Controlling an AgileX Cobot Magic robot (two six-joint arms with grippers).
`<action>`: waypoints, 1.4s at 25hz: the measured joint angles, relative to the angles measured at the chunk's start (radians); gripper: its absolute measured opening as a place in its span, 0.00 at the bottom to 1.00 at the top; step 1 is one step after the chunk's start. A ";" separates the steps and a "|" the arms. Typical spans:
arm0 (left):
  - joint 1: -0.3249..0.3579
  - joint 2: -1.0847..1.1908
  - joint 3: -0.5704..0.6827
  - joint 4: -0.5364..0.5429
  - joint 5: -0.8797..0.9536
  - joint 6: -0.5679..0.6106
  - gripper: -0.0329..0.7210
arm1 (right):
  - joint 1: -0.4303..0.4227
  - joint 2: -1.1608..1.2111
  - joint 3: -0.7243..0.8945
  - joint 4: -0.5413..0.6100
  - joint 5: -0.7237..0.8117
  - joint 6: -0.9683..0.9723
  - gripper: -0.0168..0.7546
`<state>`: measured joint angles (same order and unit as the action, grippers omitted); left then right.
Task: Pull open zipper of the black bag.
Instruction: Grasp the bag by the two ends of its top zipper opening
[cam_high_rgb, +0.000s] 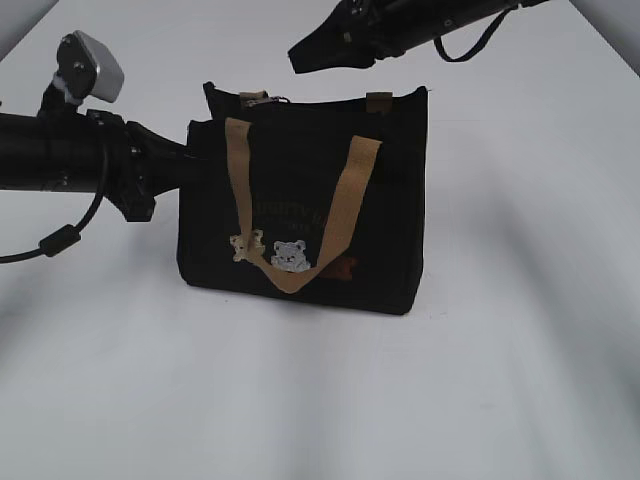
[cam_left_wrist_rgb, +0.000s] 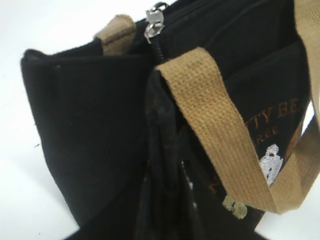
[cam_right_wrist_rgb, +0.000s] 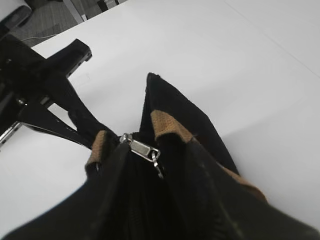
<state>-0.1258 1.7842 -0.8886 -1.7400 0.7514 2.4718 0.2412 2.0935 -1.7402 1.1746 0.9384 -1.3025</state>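
While zipped, one black bag (cam_high_rgb: 310, 190) stands.

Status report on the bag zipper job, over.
Left gripper pinching the black bag's left end. Right gripper hangs above, nothing held. Zipper pull untouched at that left end. Tan handle draped down front, nothing blocking.

Bright, even light; blurry wrist views.

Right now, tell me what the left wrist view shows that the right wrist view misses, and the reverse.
Only the left wrist view shows the black bag's front: orange lettering, a bear picture, and the front tan handle draped over it. Only the right wrist view shows the left pincer from outside, closed on the bag's end. Both show the silvery zipper pull at that end.
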 joint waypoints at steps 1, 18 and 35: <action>0.000 0.000 0.000 0.000 0.000 0.000 0.16 | 0.003 0.015 -0.016 -0.003 0.000 0.002 0.39; -0.001 0.000 -0.001 -0.003 0.004 0.000 0.16 | 0.057 0.066 -0.038 -0.105 -0.074 0.092 0.03; -0.017 0.000 -0.009 -0.008 0.052 0.001 0.16 | -0.059 -0.041 -0.036 -0.125 0.177 0.299 0.02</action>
<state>-0.1429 1.7842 -0.8976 -1.7479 0.8030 2.4727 0.1825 2.0526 -1.7761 1.0499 1.1157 -1.0032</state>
